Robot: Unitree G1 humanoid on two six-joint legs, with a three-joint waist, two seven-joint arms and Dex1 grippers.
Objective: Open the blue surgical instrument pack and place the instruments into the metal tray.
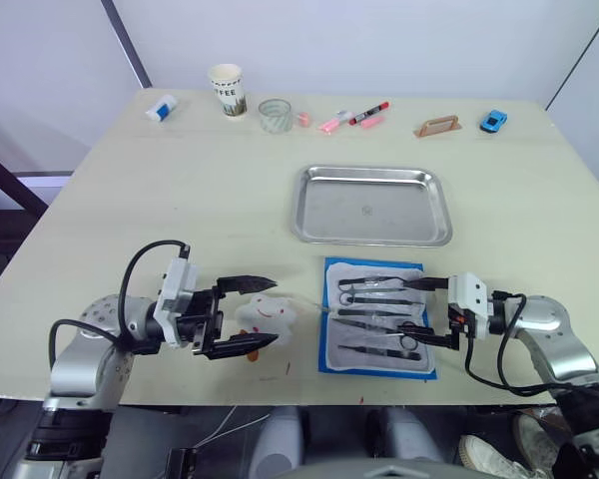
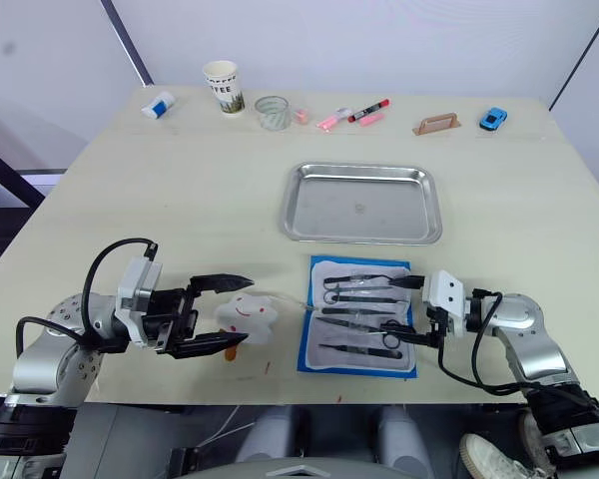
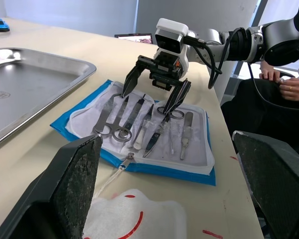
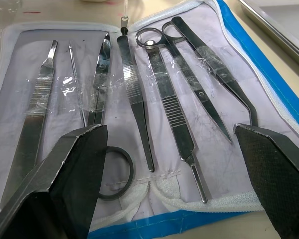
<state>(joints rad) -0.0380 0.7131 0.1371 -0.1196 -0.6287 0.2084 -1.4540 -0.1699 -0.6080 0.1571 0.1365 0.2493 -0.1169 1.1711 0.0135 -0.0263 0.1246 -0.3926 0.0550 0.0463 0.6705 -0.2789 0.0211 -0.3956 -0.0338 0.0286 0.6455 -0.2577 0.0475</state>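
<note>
The blue surgical instrument pack (image 1: pixel 376 317) lies open and flat on the counter (image 1: pixel 180 200), near the front edge and a bit to the right. Its whitish lining faces up. The instruments (image 4: pixel 139 94) lie side by side under clear pockets inside it. They are slim metal tools, some with ring handles like scissors.

The metal tray (image 1: pixel 371 205) sits just beyond the pack, farther from the robot. Nothing lies in it.

The right hand (image 1: pixel 420 311) hangs over the right side of the pack. Its 2 black fingers are spread wide, one over the far end of the tools and one over the near end. It holds nothing.

The left hand (image 1: pixel 248 315) is to the left of the pack. Its fingers are spread wide too. A small white cloth toy with a red smile (image 1: pixel 267 314) lies on the counter between them.

Along the far edge stand a paper cup (image 1: pixel 227 90), a clear glass (image 1: pixel 275 115), some pink and red markers (image 1: pixel 354 118) and a small blue toy car (image 1: pixel 493 121).
</note>
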